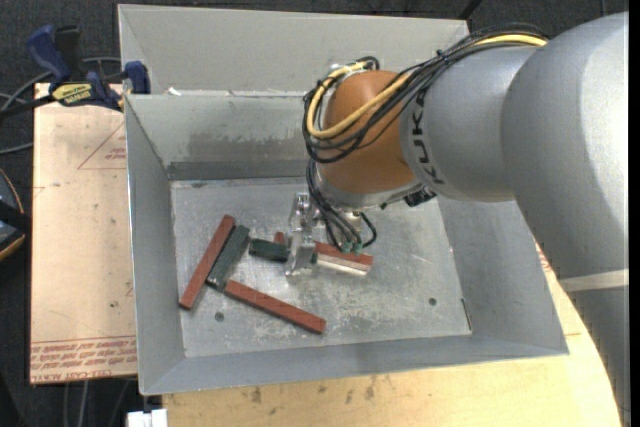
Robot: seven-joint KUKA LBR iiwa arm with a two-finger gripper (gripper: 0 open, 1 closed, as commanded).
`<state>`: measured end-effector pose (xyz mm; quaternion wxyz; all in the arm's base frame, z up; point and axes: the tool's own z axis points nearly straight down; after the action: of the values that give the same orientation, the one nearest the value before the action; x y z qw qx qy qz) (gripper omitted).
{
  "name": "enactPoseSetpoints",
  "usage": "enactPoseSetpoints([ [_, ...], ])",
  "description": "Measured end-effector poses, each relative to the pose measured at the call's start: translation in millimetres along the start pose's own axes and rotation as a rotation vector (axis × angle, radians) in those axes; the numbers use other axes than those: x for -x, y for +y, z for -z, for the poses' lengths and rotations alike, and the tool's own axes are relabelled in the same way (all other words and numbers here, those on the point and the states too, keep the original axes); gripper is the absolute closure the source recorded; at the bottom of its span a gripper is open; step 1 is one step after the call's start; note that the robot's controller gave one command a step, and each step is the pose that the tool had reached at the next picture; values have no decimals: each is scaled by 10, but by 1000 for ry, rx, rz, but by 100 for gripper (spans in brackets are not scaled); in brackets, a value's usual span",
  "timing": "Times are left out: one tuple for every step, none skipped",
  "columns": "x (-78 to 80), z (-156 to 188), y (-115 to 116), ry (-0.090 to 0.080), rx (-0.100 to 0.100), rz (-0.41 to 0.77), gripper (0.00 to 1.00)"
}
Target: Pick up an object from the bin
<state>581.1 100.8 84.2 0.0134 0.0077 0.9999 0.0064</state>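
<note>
My gripper [299, 247] hangs low over the middle of the bin floor, under the orange wrist cover. A small dark green piece [265, 251] lies just to its left, close to or touching it. A short red and white block [343, 261] lies against its right side. Whether either piece is gripped I cannot tell. Further left, a dark green block [229, 255] leans against a reddish-brown bar [206, 263]. A second reddish-brown bar [275, 306] lies slanted in front of the gripper.
The arm and its cables cover the bin's back right part. The bin's sloping walls rise on all sides.
</note>
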Motion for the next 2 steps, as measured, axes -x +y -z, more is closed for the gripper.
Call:
enactPoseSetpoints([
  [54, 1283, -23, 23, -12, 21, 100],
  [50, 1277, -25, 24, -11, 20, 0],
])
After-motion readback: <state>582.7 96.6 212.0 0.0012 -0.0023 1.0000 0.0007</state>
